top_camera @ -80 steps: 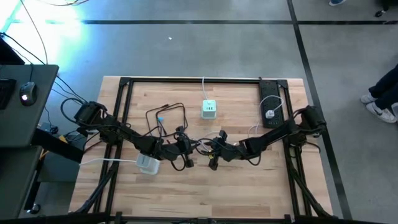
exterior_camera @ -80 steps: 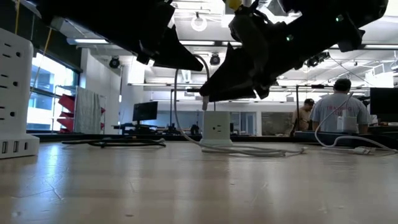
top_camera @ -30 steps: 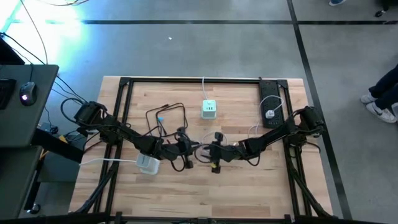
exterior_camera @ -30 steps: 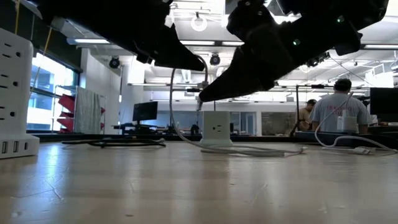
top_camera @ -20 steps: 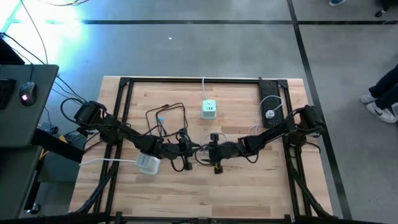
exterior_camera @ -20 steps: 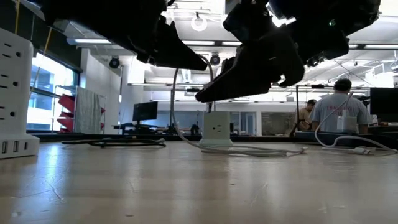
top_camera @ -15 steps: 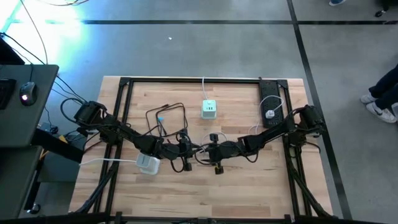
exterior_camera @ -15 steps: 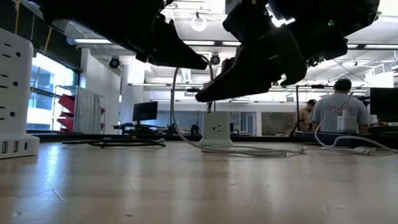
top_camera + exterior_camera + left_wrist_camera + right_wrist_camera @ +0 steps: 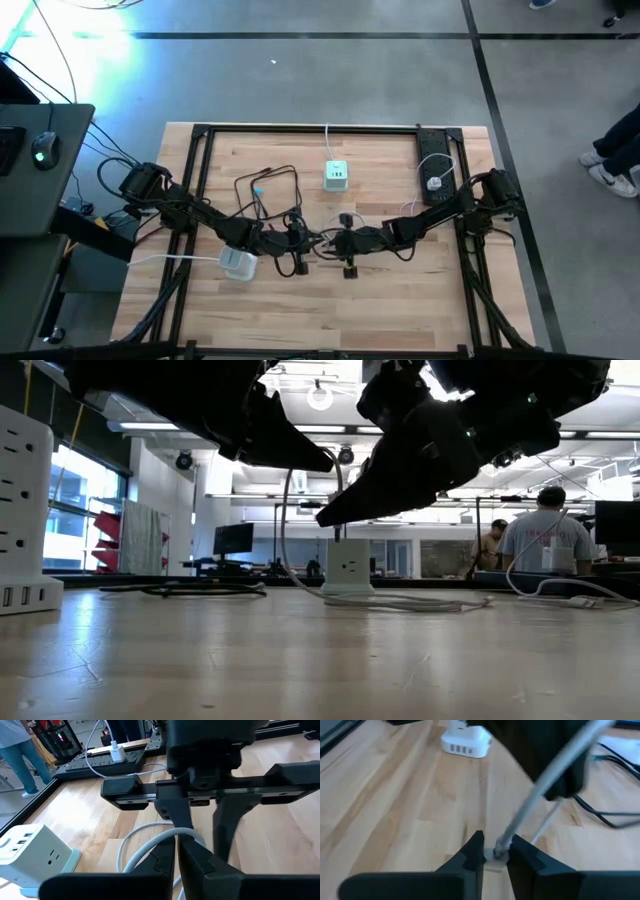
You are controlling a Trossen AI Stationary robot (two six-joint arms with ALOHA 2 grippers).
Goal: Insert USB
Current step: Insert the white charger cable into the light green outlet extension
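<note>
A white braided USB cable [image 9: 150, 845] hangs between my two grippers above the middle of the table. My left gripper [image 9: 176, 846] is shut on the cable. My right gripper [image 9: 495, 851] faces it from the right and is shut on the cable's plug [image 9: 494, 863]. In the high view the two meet at mid-table, left gripper [image 9: 303, 240] and right gripper [image 9: 326, 240]. The low view shows the cable [image 9: 283, 535] looping down to the tabletop. A white USB hub [image 9: 238, 263] stands near the left gripper, and a pale green power cube [image 9: 336, 176] stands farther back. My left gripper pinches the white cable [image 9: 172, 834] between its two fingers, a short way back from the plug. The fingers reach level from the table's left and lie across the cable, which is clear of the table here and curves away slack. My right gripper pinches the plug end of the cable [image 9: 495, 855] between its two fingertips [image 9: 476, 851]. It comes in from the table's right, slanting slightly down. The plug is lifted clear of the table, and the cable [image 9: 540, 790] runs straight away toward the left gripper.
A black power strip [image 9: 435, 160] with a white charger [image 9: 435, 184] lies at the far right. Black cables [image 9: 265, 185] lie loose at the far left. A person [image 9: 545, 540] stands in the room beyond the table. Bare wood fills the near half of the table.
My right gripper has moved a little toward the table's left, up to the left gripper, and its fingers have closed onto the cable's plug. The left gripper has kept its hold on the cable and stayed in place.
</note>
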